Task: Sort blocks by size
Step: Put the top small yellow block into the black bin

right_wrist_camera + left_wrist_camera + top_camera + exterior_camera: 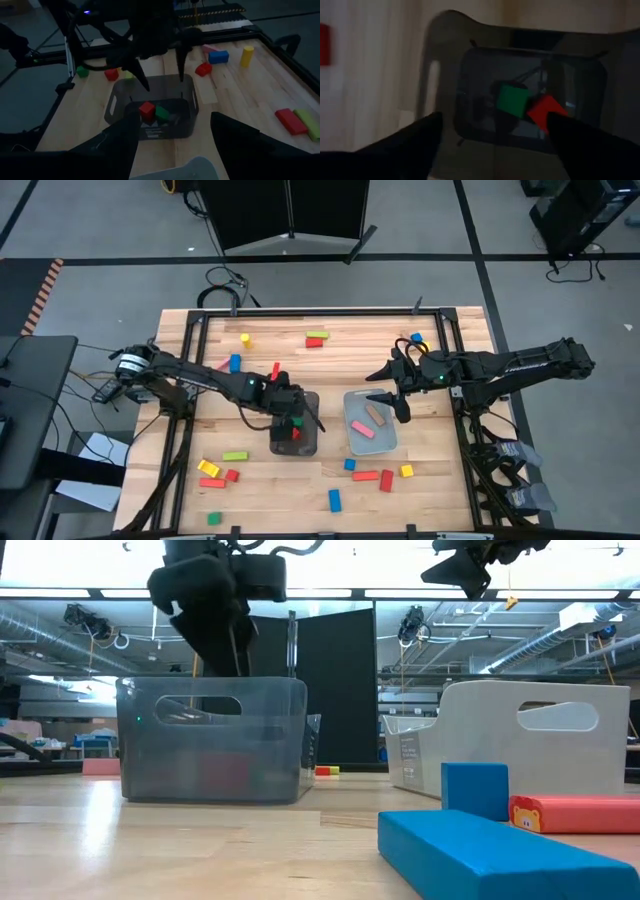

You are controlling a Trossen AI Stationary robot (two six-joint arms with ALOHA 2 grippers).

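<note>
Wooden desk (300,480) carries the dark grey tray (310,442), where the left hand (291,423), fingers apart and empty, hangs above a red cube (546,111) beside a green cube (512,99); lift straight up, clearing the walls, while the right hand (400,408) waits, parted, over the pale tray (352,442)

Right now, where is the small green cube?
In the left wrist view the green cube lies on the floor of the dark grey tray, touching a red cube, below the open left gripper.
</note>
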